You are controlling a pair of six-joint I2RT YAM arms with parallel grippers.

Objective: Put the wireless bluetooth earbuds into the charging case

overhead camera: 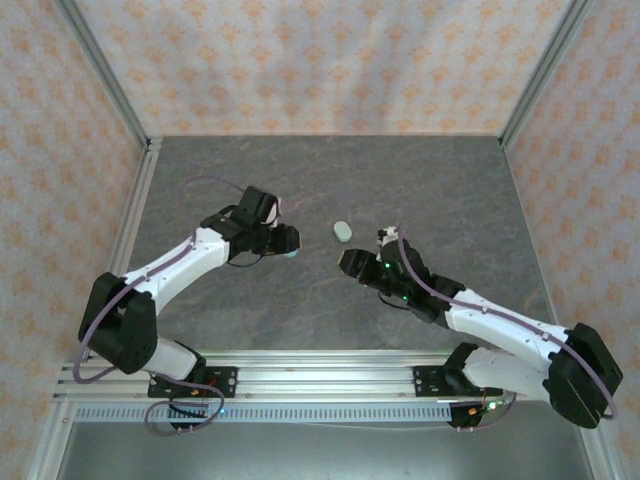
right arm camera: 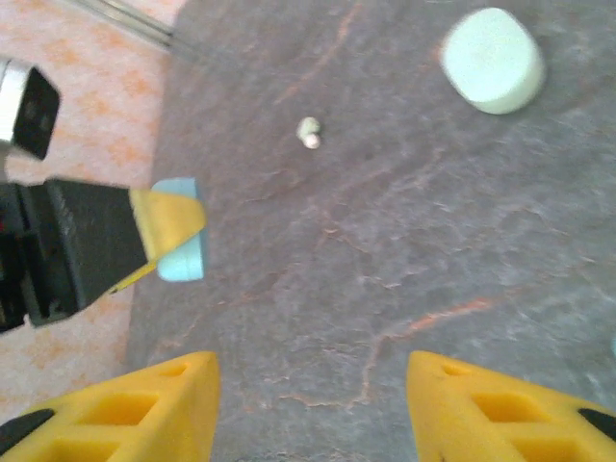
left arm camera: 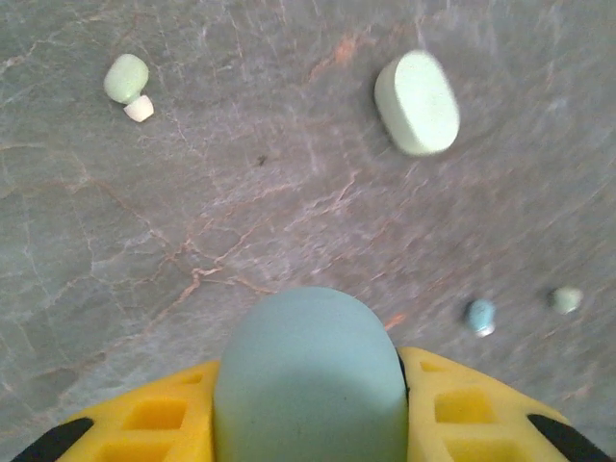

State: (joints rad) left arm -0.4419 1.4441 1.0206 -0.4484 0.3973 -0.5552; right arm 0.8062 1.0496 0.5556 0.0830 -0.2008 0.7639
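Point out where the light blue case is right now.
The light blue case is clamped in the left gripper, left of the table's middle in the top view; the mint case lies on the table just to its right.

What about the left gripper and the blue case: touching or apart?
Touching. Left wrist view: the blue case sits flush between the left gripper's yellow fingers.

Pale oval case (overhead camera: pixel 342 232) lies between left gripper (overhead camera: pixel 290 243) and right gripper (overhead camera: pixel 347 262), seemingly untouched.

Bright even diffuse light, faint soft shadows on surface (overhead camera: pixel 300 320), wrist views soft, pale case (right arm camera: pixel 493 60) smeared upper right
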